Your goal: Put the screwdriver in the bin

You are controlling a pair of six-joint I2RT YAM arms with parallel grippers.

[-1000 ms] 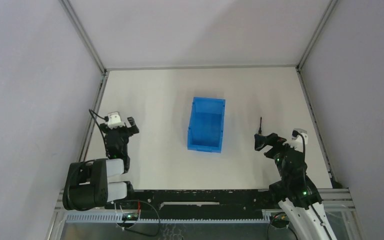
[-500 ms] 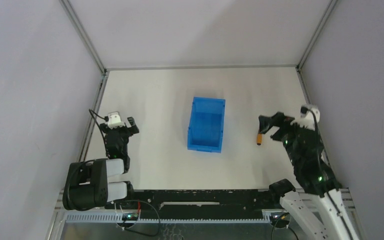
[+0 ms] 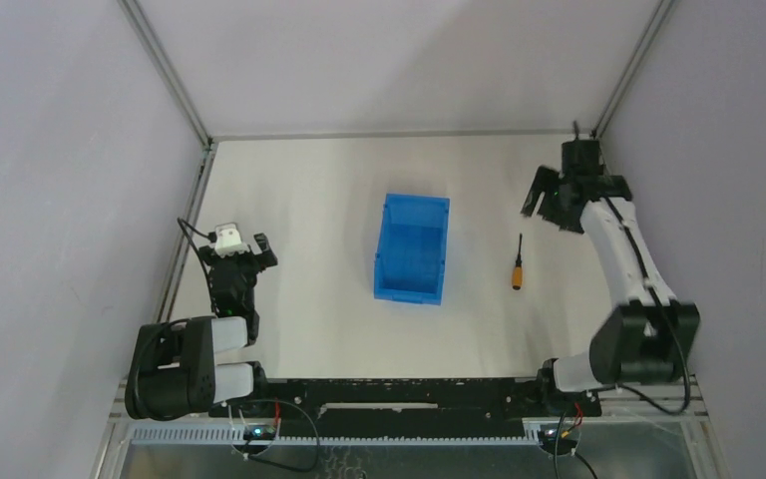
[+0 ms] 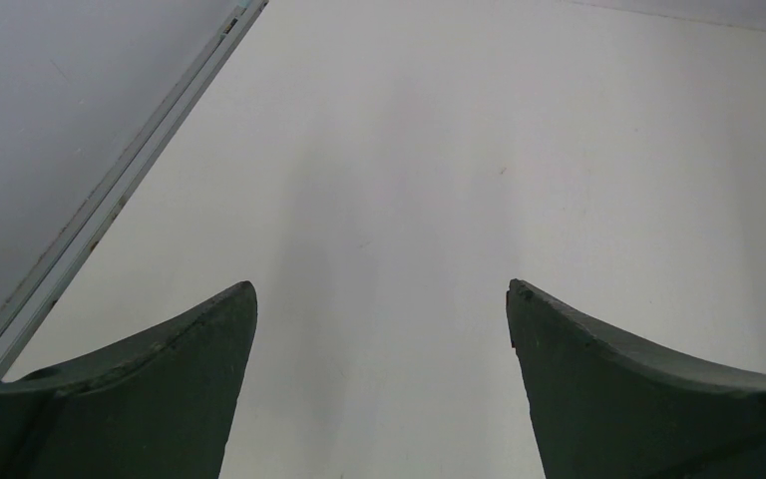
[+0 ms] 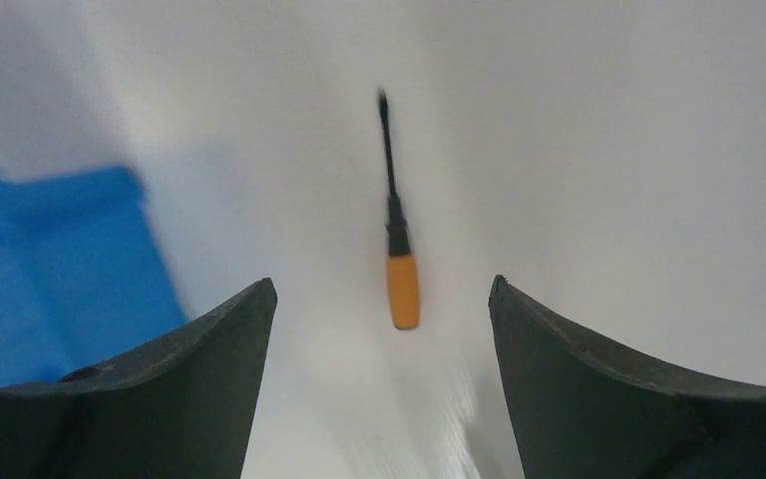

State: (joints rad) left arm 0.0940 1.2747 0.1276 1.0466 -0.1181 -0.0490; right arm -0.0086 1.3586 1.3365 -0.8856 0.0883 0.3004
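1. The screwdriver [image 3: 518, 269] lies flat on the table [image 3: 309, 200], outside the bin [image 3: 412, 247]. It is near the bin's right wall, but there is a clear gap between them. Its thin black shaft points away from the arm bases and its orange handle points toward them. It lies roughly parallel to the bin's long sides, level with the bin's near half.

2. The right wrist view is blurred. It shows the screwdriver [image 5: 397, 239] in full on the white surface, framed between the two dark fingers, with a corner of the bin [image 5: 50, 269] at the left edge.

3. The right gripper [image 3: 549, 215] is to the right of the bin and about level with the bin's far end, beyond the screwdriver's tip. In the right wrist view, the right gripper [image 5: 379, 282] has its jaws spread wide. They hold nothing and do not touch the screwdriver.

4. The left gripper [image 3: 242, 251] is well to the left of the bin, level with its near half and close to the table's left edge rail [image 4: 110, 200]. In the left wrist view, the left gripper [image 4: 381, 289] also has its jaws spread wide and holds nothing. Only the table surface shows between its fingers.
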